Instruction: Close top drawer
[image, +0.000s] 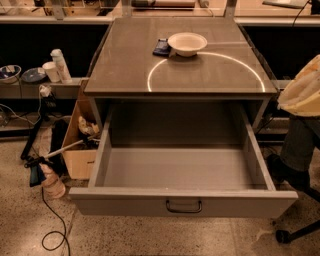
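Top drawer (180, 169): fully extended out of the cabinet (125, 75), towards the camera. Front panel sits at the bottom of the view, well forward of the cabinet's front edge. The whole grey floor and both side walls are exposed. Interior looks empty; nothing shows that would foul the travel.

Handle (184, 206): small dark loop at the centre of the front panel, untouched.

Gripper: at the right edge of the frame, beside the cabinet top. Its state cannot be told, and nothing touches the drawer.

Cabinet top: a white bowl (187, 43) near the back edge, with a small dark item (162, 47) just beside it on its left. Both are well apart from the drawer opening.

Surroundings: a cardboard box (80, 152) on the floor close to the drawer's left wall; whether they touch is unclear. A chair (300, 150) stands near the right corner of the front panel.

Progress, judged: nothing done yet. The drawer appears at or near full extension, so all of the closing travel is left. Remaining steps: bring the gripper to the front panel near the handle, make contact, and push straight back until the panel is flush with the cabinet front. Off-centre contact could skew the drawer on its rails.
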